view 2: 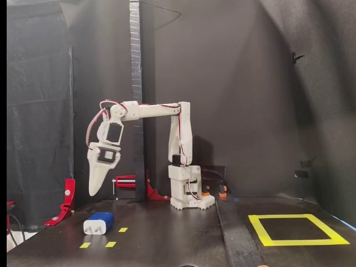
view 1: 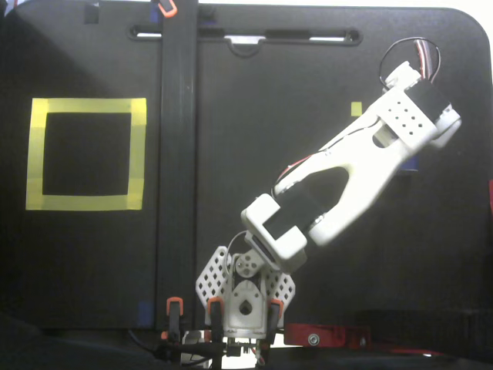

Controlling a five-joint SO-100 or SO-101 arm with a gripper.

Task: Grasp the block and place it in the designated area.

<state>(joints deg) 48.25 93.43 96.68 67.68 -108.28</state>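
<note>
End effector (view 2: 93,192) pressed together above unlabelled block (view 2: 98,223), apart from designated area (view 2: 298,241).

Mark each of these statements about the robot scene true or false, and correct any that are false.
1. The block lies on the table, not in the gripper. True.
2. The block sits inside the designated area. False: in the side-on fixed view the block is far left and the yellow square is far right.
3. The gripper touches the block. False: it hangs above the block with a clear gap.
4. The gripper points downward. True.
5. The designated area has something in it. False: only bare black surface shows inside the tape.
</note>
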